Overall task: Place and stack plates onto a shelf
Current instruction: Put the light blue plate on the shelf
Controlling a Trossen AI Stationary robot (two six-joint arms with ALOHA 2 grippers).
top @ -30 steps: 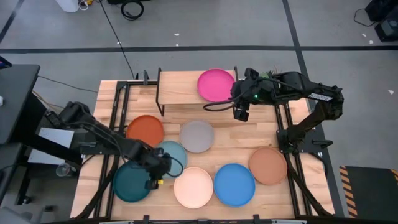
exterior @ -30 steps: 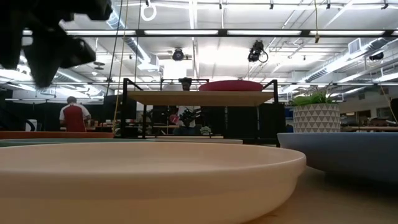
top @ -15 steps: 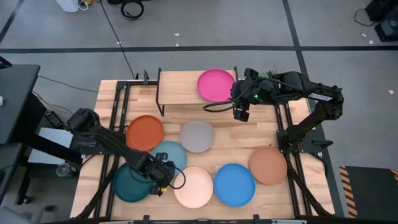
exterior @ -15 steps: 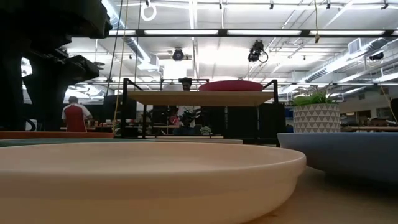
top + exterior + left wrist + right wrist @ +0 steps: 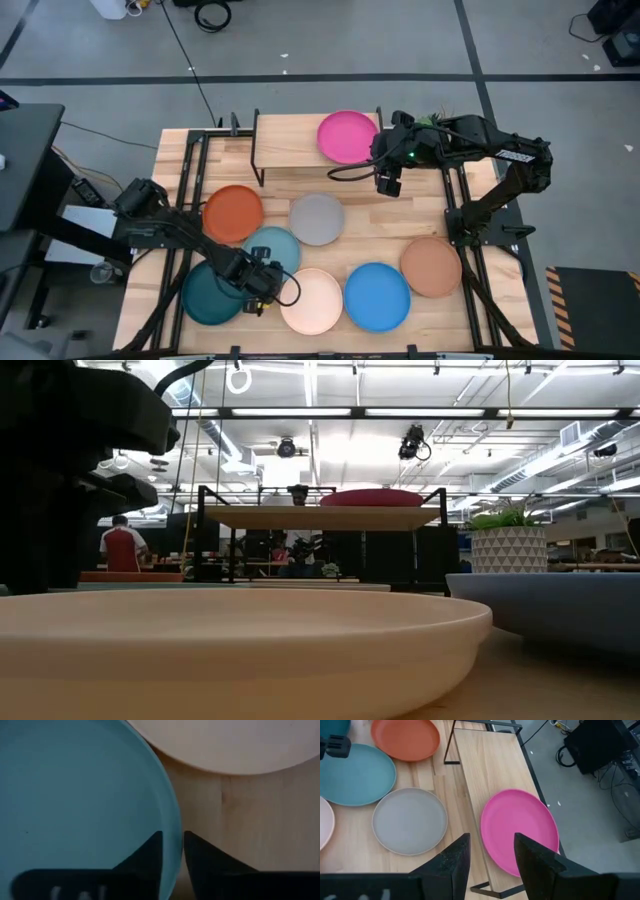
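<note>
A magenta plate lies flat on the right end of the shelf, a low wooden rack at the table's far side. A light blue plate lies on the table at the near left. My left gripper points down at that plate's near rim, closing on it. My right gripper hangs open in the air just off the shelf's near right corner, its fingers empty above the magenta plate. My left gripper has the light blue plate's near rim between its two fingers, one finger inside the plate and the other outside over the wood. The fingers come from above, pointing down. The plate lies flat on the table.
Around the light blue plate lie an orange plate, a grey one, a dark teal one and a cream one close by the left gripper. Bright blue and tan-brown plates lie at the near right. The shelf's left half is bare.
My left gripper has come down and moved toward the table's near edge, from above the light blue plate onto its near rim. The plates have stayed where they were.
</note>
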